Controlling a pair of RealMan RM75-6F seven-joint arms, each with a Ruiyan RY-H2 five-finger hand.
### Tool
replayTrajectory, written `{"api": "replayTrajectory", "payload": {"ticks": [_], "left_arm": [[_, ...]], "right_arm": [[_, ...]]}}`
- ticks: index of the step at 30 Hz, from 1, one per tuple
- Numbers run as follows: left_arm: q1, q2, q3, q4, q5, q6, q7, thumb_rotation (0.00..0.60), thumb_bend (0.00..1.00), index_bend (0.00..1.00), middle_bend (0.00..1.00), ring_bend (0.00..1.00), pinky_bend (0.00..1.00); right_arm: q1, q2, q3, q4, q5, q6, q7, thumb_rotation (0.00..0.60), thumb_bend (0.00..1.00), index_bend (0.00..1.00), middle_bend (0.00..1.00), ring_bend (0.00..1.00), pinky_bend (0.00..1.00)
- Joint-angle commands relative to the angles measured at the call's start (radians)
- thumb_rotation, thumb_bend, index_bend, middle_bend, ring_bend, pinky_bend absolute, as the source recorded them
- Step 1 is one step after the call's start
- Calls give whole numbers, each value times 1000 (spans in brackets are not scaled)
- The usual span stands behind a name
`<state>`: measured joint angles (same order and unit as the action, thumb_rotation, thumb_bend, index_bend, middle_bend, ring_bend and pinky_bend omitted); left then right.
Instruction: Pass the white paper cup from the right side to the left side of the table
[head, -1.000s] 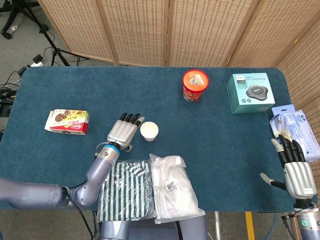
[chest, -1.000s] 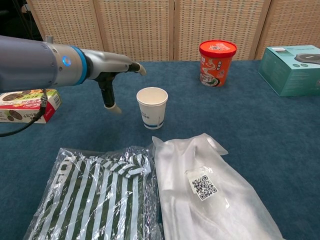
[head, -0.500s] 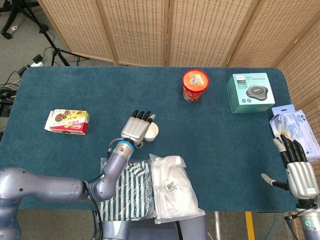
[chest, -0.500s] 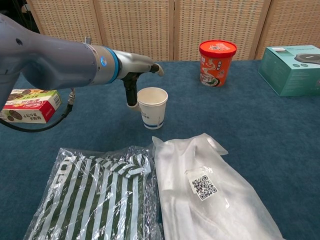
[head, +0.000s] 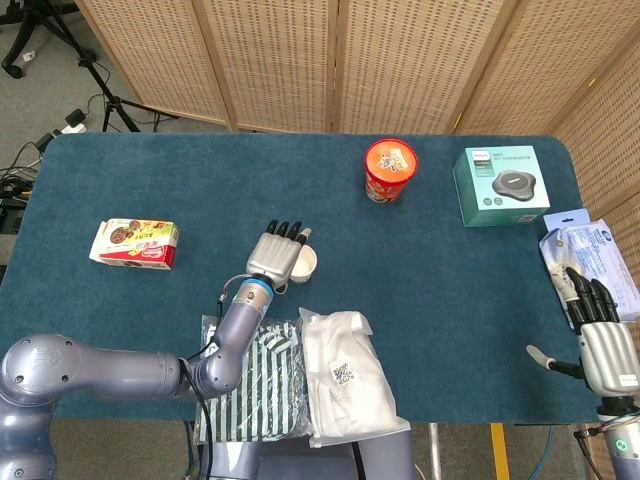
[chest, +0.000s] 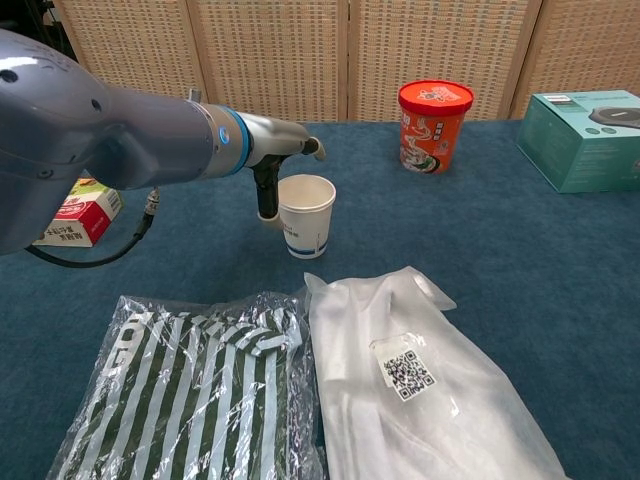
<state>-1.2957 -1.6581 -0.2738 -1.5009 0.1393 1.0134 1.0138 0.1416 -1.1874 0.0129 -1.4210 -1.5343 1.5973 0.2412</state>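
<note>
The white paper cup (head: 304, 263) (chest: 306, 214) stands upright near the middle of the blue table (head: 450, 290). My left hand (head: 277, 254) (chest: 283, 150) lies right against the cup's left side. Its fingers (head: 289, 232) stretch out flat past the rim, and its thumb (chest: 267, 200) hangs down beside the cup wall. The hand has not closed around the cup. My right hand (head: 597, 335) shows only in the head view, at the table's right edge, fingers straight and thumb apart, holding nothing.
Two bagged garments, a striped one (chest: 200, 390) and a white one (chest: 410, 380), lie at the front edge. An orange noodle tub (head: 390, 169) and a teal box (head: 500, 186) stand at the back right. A snack box (head: 135, 243) lies at the left, and a tissue pack (head: 592, 258) at the right edge.
My left hand has moved right, from a gap beside the cup to right against it. My right hand has barely moved. The cup has stayed put.
</note>
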Motion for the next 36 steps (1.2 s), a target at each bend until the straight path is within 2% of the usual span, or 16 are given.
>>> {"api": "replayTrajectory", "payload": {"ticks": [1,15,36], "left_arm": [[-8,-11,4,15,-9,-2,2,600,248,46,0,0,0],[-22,-50,20,49,-4,19,7,600,297,193,0,0,0],[-3,-35,30,21,1,75,32,600,380,272,0,0,0]], "right_arm": [[-2,1,4,1,-1,-4,5,600,53,0,0,0,0],[-13,2,21,6,-14,-12,17,600,53,0,0,0,0],[-22,3,35,-2,-27,-26,6,600,53,0,0,0,0]]}}
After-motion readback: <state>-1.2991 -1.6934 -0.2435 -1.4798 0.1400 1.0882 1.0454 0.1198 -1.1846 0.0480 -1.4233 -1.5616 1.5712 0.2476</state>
